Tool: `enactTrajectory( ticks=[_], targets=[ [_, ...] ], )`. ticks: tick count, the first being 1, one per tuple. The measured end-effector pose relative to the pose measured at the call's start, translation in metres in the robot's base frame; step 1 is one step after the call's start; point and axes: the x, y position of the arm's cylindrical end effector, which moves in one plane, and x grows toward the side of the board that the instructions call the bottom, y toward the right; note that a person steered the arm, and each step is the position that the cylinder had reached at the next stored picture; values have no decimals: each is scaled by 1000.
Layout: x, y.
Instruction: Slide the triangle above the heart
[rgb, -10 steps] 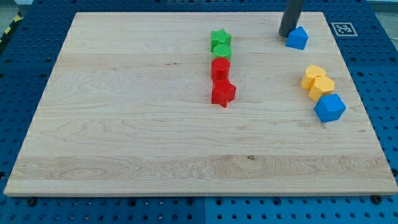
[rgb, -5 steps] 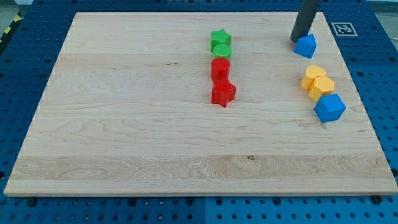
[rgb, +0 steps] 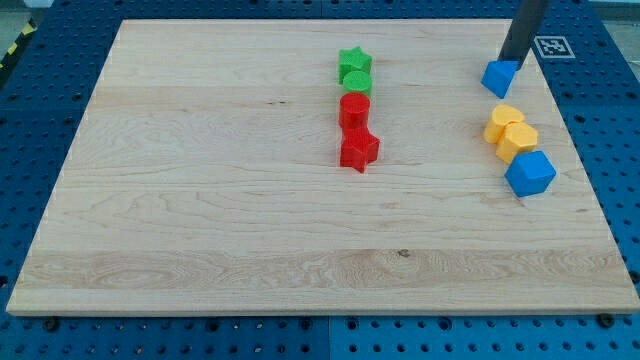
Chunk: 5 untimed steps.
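Note:
A small blue triangle block (rgb: 500, 77) lies near the view's top right of the wooden board. My tip (rgb: 513, 62) is right behind it, touching its upper right side. Below the triangle sit two yellow blocks: a heart (rgb: 502, 122) and a hexagon-like block (rgb: 519, 139), pressed together. The triangle is just above the yellow heart, with a small gap between them.
A larger blue block (rgb: 530, 173) sits below the yellow pair. In the middle stands a column: green star (rgb: 354, 62), green round block (rgb: 356, 82), red round block (rgb: 354, 108), red star (rgb: 359, 149). A printed marker tag (rgb: 551, 46) lies at the board's top right corner.
My tip moved to the view's right and pushed the blue triangle right and slightly down, from left of the heart's column to directly above it.

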Motion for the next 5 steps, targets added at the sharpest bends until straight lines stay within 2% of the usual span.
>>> enactTrajectory(
  ticks=[2,4,5],
  targets=[
    [36,-16],
    [37,-99],
    [53,-100]
  ],
)
